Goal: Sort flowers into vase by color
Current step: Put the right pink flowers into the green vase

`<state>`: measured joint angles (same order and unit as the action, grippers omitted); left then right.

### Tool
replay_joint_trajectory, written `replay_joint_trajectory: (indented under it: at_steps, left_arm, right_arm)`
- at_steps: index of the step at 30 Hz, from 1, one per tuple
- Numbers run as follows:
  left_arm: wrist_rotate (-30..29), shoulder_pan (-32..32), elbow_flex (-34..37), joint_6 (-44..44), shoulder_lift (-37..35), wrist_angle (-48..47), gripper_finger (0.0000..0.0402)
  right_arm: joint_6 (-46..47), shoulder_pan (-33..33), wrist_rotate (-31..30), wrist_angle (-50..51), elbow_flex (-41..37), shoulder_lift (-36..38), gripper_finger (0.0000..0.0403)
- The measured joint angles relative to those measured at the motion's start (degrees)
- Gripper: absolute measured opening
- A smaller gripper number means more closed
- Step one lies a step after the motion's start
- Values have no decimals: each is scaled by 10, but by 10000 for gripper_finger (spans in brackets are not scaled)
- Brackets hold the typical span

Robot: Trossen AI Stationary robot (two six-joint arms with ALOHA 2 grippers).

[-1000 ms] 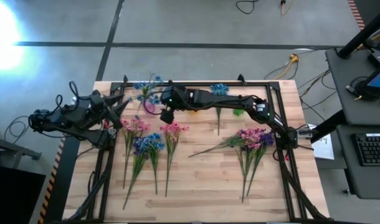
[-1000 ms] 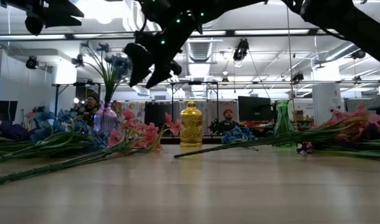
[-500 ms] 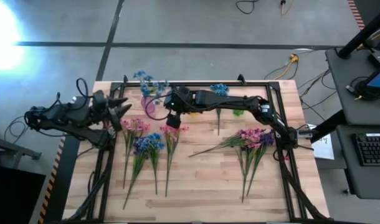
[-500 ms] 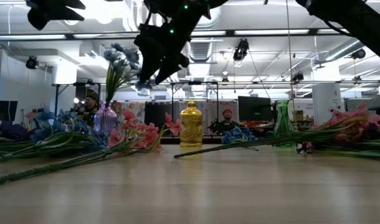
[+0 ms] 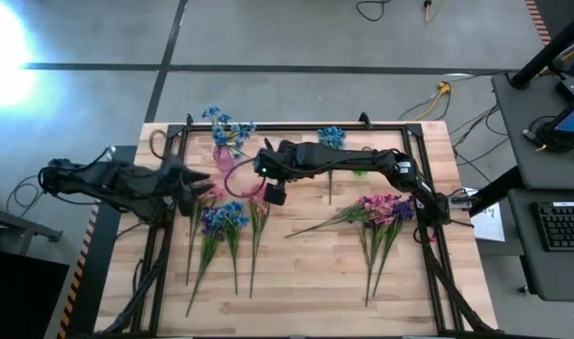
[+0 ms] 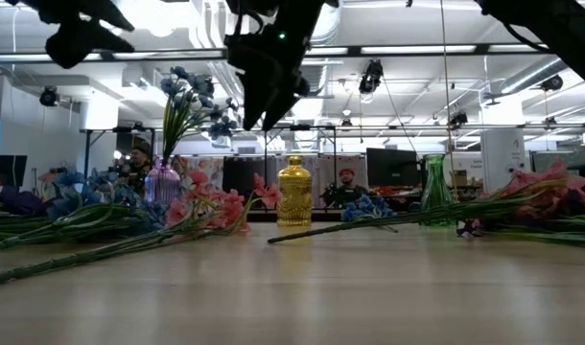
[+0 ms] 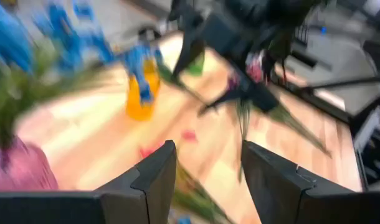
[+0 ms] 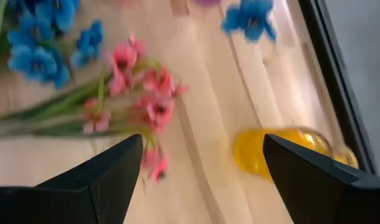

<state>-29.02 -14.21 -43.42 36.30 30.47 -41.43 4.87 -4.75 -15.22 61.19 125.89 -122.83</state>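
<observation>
While a blue sprig (image 5: 223, 123) stands upright in the pink vase (image 5: 224, 158) at the far left of the wooden table (image 5: 306, 273), both arms hang above the table's far half with nothing in their fingers. Seen from above, the right gripper (image 5: 275, 194) reaches across from the right side to a spot over the pink flowers (image 5: 260, 200), near the pink vase; its own wrist view shows its two fingers (image 8: 99, 183) spread wide apart with only table, pink blossoms and the yellow vase (image 8: 283, 152) between them. The left gripper (image 5: 195, 181) sits at the left edge of the table, just beside another pink bunch (image 5: 204, 193); its jaws are parted too, and nothing is held between the fingers (image 7: 149, 180). On the table's left half lie long-stemmed bunches side by side: pink, then blue and dark purple flowers (image 5: 223, 217), then pink again. On the right half lies a mixed pink and purple bunch (image 5: 386, 207), its stems fanning toward the near edge. A further blue sprig (image 5: 330, 137) lies near the far edge, beside the green vase (image 6: 436, 190), which the low view shows standing to the right of the yellow vase.
</observation>
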Motion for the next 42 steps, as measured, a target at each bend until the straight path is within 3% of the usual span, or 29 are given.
replay_joint_trajectory:
  at_steps: [6, 11, 16, 22, 27, 33, 39, 42]
  left_arm:
    - [15, -34, 11, 84, 42, -23, 168]
    - [9, -92, 16, 146, 83, -22, 168]
    - [-46, -169, 14, 205, 137, -16, 168]
    - [-96, -238, 2, 262, 204, 16, 168]
    - [-99, -252, -7, 284, 262, 32, 168]
    - [-90, -252, -27, 289, 336, 46, 168]
    - [-90, -252, -78, 265, 412, 46, 168]
    - [-90, -252, -116, 232, 455, 46, 168]
  right_arm:
    - [32, 51, -71, 69, -14, 35, 325]
    - [58, 100, -76, 70, -76, 100, 325]
    - [109, 139, -101, 67, -173, 184, 325]
    - [218, 170, -84, 62, -293, 286, 325]
    - [218, 192, -43, 57, -381, 360, 325]
    - [206, 227, -37, 54, -482, 423, 325]
    - [218, 260, -23, 51, -560, 455, 325]
    - [267, 263, -22, 50, -584, 462, 325]
